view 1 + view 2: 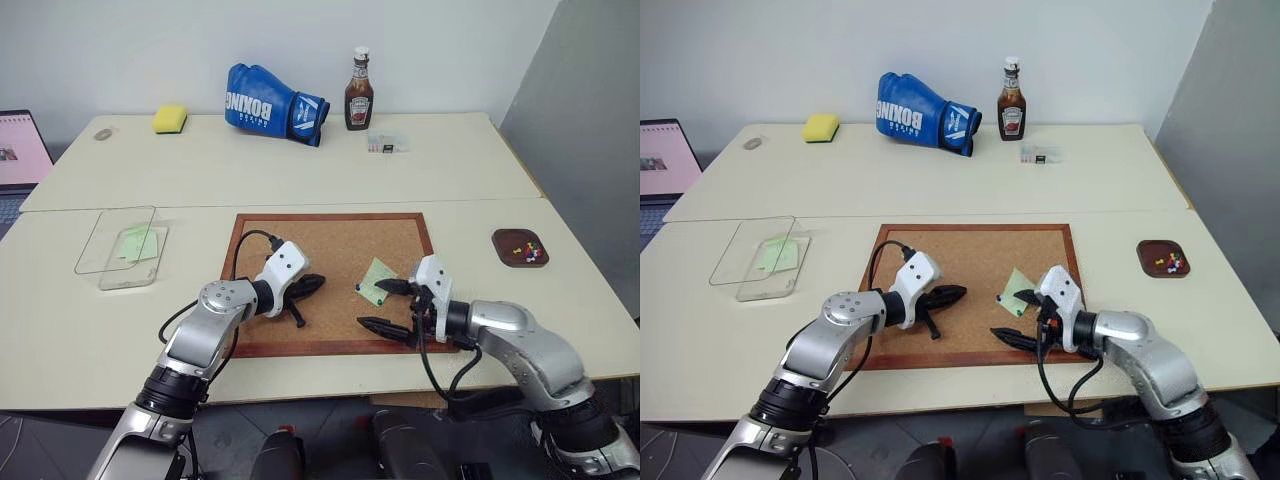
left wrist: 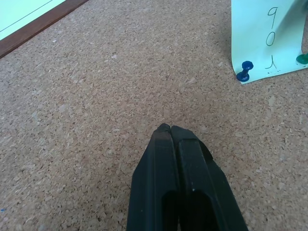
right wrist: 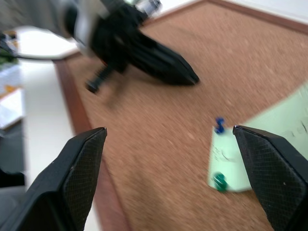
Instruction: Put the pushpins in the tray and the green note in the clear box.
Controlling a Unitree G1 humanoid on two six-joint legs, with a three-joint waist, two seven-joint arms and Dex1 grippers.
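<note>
A pale green note lies on the cork board, held by a dark blue pushpin and a green pushpin along its near edge. My right gripper stands open just beside that edge, one finger on each side of the pinned corner, touching nothing. My left gripper is shut and empty, its tip low over bare cork to the left of the note. The clear box stands at the left with another green note in it. The brown tray at the right holds several pushpins.
At the back of the table are a blue boxing glove, a ketchup bottle, a yellow sponge and a tiny clear case. A laptop stands at the far left. The table's front edge runs just below the cork board.
</note>
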